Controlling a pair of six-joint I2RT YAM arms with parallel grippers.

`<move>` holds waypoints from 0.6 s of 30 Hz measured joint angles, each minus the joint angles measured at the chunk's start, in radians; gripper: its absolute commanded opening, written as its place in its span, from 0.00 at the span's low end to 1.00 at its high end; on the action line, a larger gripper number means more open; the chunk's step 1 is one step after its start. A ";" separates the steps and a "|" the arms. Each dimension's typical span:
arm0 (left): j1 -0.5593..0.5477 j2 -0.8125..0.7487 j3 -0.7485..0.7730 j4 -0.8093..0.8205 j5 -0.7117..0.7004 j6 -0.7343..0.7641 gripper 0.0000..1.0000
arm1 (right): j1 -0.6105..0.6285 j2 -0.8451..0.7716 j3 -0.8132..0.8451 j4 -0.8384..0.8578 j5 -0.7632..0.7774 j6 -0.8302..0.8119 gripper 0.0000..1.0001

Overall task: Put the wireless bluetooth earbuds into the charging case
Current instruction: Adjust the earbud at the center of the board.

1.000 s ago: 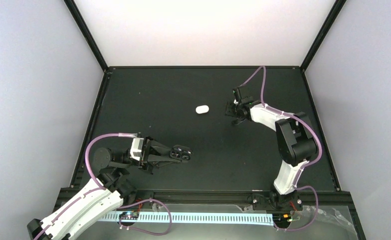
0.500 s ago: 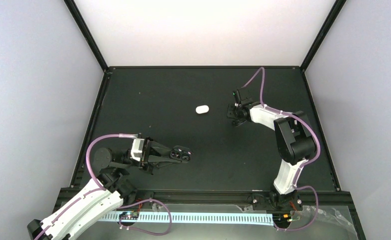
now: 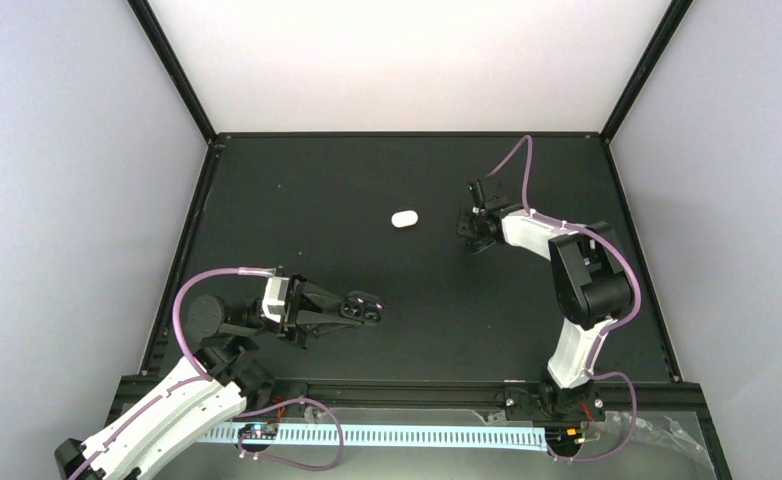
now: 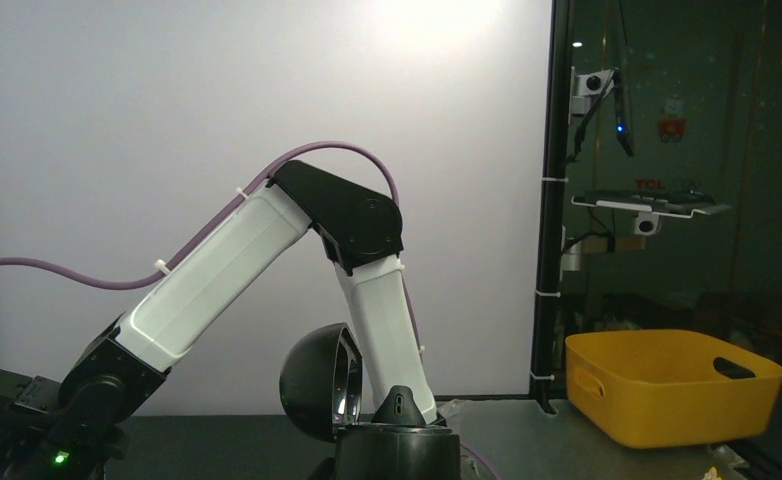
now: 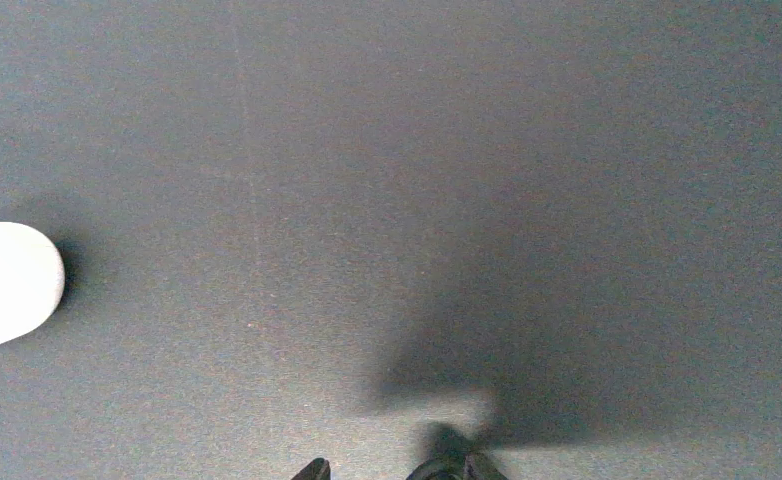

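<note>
A black charging case (image 3: 365,306) is grasped by the clenched fingers of the left gripper (image 3: 345,311), which is held over the near left part of the table (image 3: 297,190). In the left wrist view the case's lid (image 4: 319,384) is seen standing open, with its shiny inner rim shown. A white oval case (image 3: 404,218), closed, is laid near the middle of the table, toward the far edge. The right gripper (image 3: 475,230) is pointed down at the table on that case's right-edge side, near it but apart. In the right wrist view only the fingertips (image 5: 316,468) are shown at the lower border, with a small dark shape (image 5: 439,444) beside one of them. These fingers are released, not closed on something. The earbuds cannot be made out with certainty in any view. A yellow bin (image 4: 672,385) is seen beyond the table.
</note>
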 measured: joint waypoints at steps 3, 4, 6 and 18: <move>0.000 0.000 0.000 0.000 0.000 0.000 0.01 | -0.004 0.000 -0.005 0.003 0.005 0.000 0.34; 0.000 0.000 0.000 0.000 0.000 0.000 0.02 | -0.005 0.000 -0.008 0.006 0.008 0.000 0.34; 0.000 0.000 0.000 0.000 0.000 0.000 0.02 | -0.008 0.000 -0.014 0.008 0.016 0.000 0.34; 0.000 0.000 -0.003 0.000 0.000 0.000 0.02 | -0.009 -0.002 -0.032 0.004 0.026 -0.007 0.27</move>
